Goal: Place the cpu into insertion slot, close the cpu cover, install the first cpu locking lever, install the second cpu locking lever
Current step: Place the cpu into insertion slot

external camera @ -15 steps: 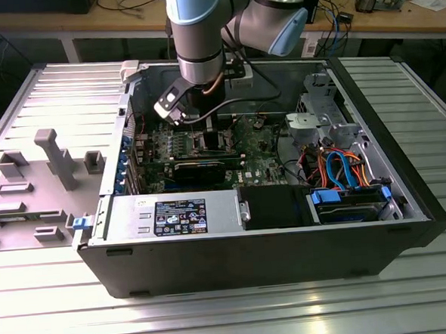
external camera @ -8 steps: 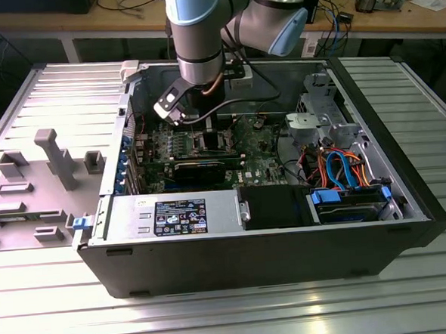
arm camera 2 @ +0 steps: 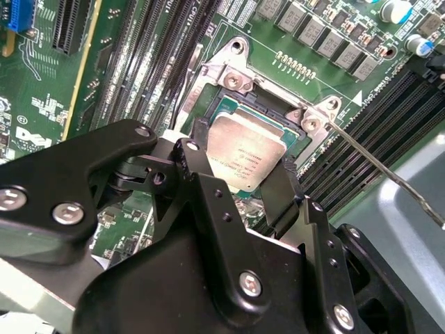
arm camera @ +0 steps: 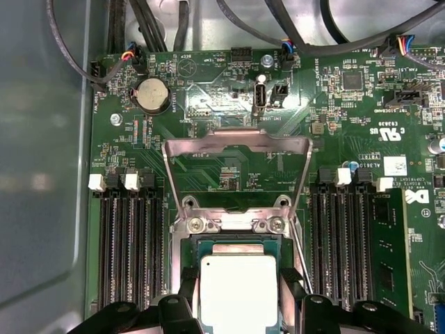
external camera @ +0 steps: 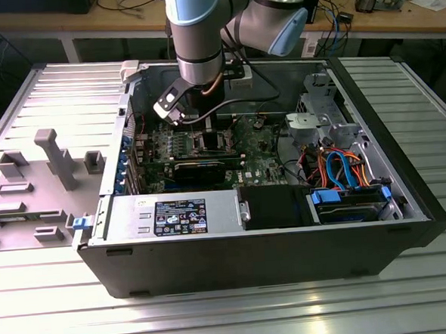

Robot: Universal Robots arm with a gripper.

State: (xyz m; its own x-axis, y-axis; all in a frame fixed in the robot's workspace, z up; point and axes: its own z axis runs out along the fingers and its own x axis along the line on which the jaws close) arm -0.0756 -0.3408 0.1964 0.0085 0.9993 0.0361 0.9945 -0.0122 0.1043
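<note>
Two fingers (arm camera 2: 198,174) of the gripper (arm camera 2: 238,170) clamp the cpu (arm camera 2: 247,153) by opposite edges, just over the insertion slot (arm camera 2: 233,108); light, rigid, likely fragile underneath, so an edge hold suits it

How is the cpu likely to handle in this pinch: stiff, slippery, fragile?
The cpu looks a flat, metal-topped square: probably stiff and light. The gripper pinches its thin edges, so it might slip or tilt. At the insertion slot, it likely tolerates little sideways pushing.
</note>
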